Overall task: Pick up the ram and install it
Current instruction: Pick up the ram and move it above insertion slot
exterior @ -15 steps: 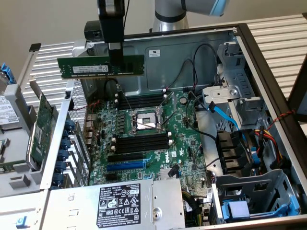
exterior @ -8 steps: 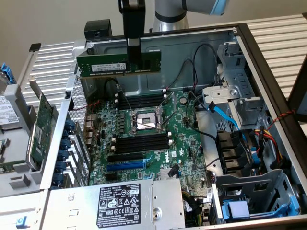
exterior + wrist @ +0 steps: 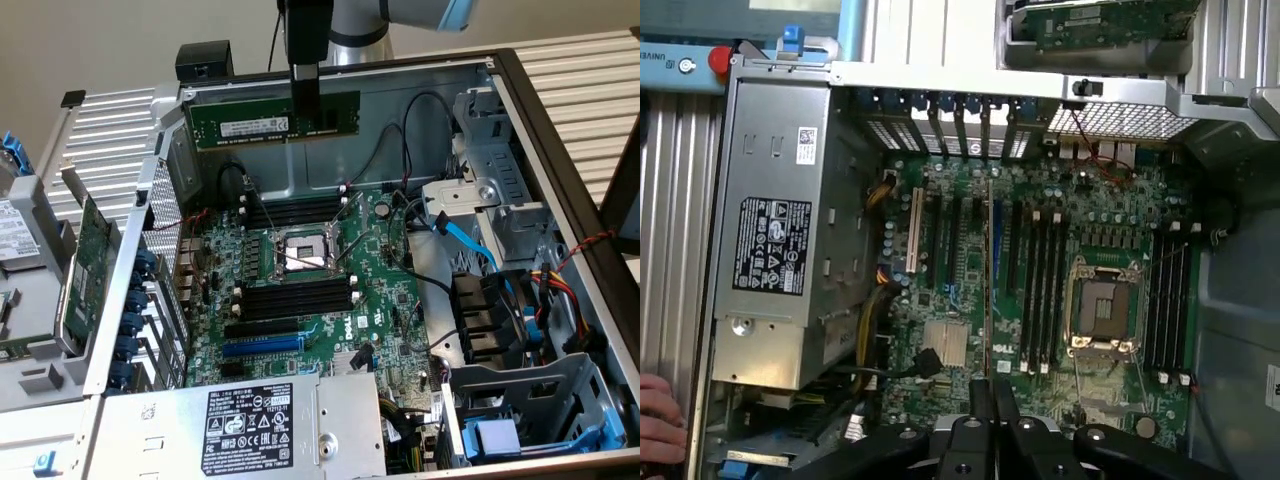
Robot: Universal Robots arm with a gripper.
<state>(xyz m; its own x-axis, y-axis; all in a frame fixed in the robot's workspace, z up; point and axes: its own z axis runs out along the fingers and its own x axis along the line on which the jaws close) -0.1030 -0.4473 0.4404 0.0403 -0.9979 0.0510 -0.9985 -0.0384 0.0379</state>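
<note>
The ram [image 3: 255,121], a long narrow green stick with a white sticker, hangs level in the air over the far wall of the open computer case. My gripper [image 3: 305,108] is shut on its upper edge, right of the stick's middle. The wrist view looks straight down past the gripper [image 3: 990,395], and there the ram [image 3: 988,260] shows edge-on as a thin line above the motherboard. Black memory slots [image 3: 295,212] with white end clips lie on both sides of the processor socket [image 3: 300,252]. The second bank of slots [image 3: 295,297] is on the socket's near side.
A grey power supply [image 3: 250,425] with a black label fills the case's near end. A green expansion card [image 3: 90,265] stands outside the case at the exterior view's left. Drive cages and cables [image 3: 500,300] crowd the right. A person's hand [image 3: 655,415] rests by the case.
</note>
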